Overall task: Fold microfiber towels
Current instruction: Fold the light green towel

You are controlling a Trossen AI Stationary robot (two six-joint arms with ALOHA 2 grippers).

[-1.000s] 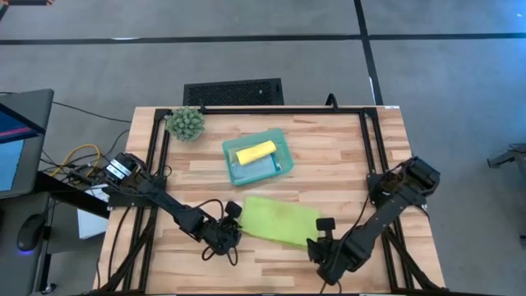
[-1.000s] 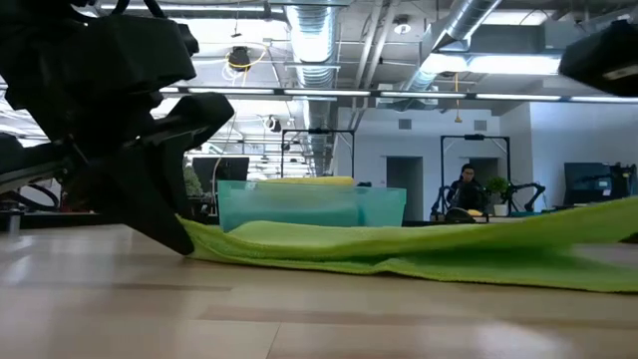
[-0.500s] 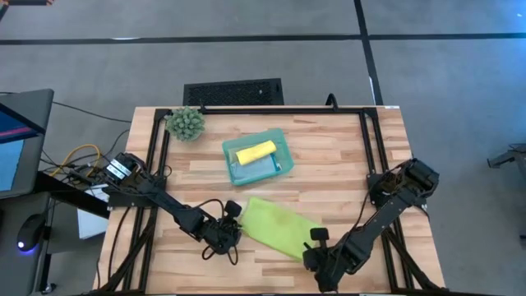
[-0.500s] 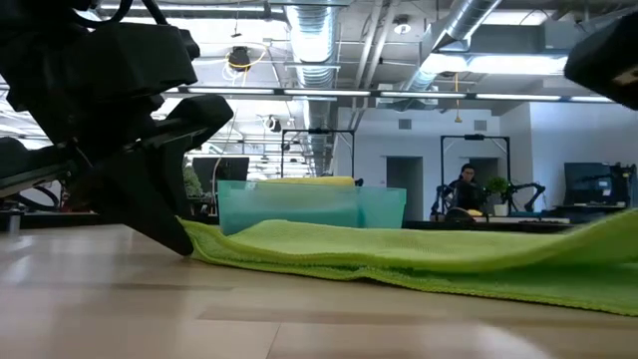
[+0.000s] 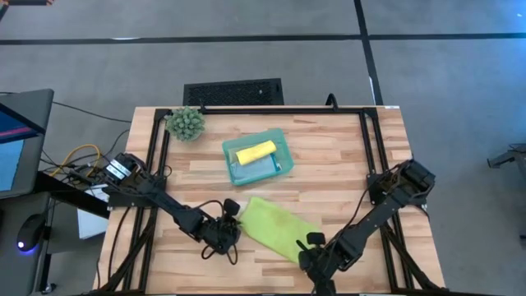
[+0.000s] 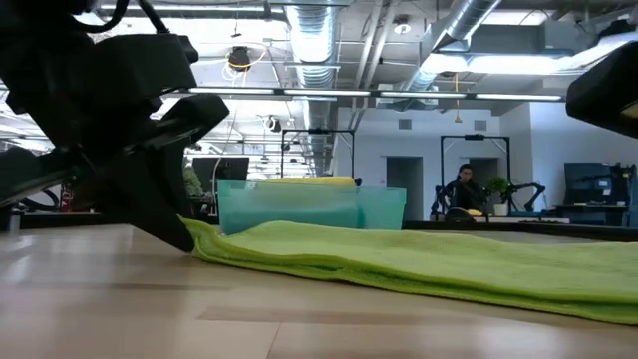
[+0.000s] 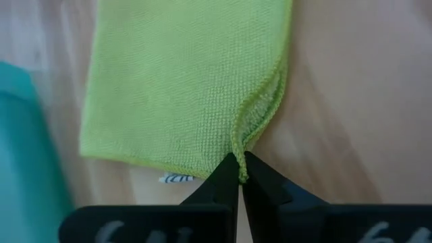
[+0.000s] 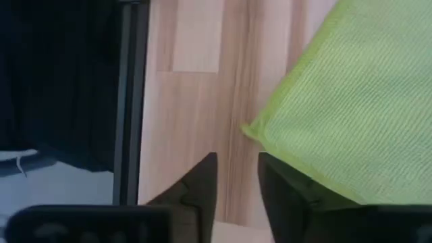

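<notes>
high view is showing the lime green microfiber towel [image 5: 275, 228] lying doubled at the table's near edge, the left gripper [image 5: 231, 215] pinching its corner, the right gripper [image 5: 311, 243] parting beside it, empty; tugging now risks undoing the fold.

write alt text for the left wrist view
The left pincer, shut, pinches the hem of a lime green towel lying on the wooden table. A teal tray edge shows beside it.
</notes>
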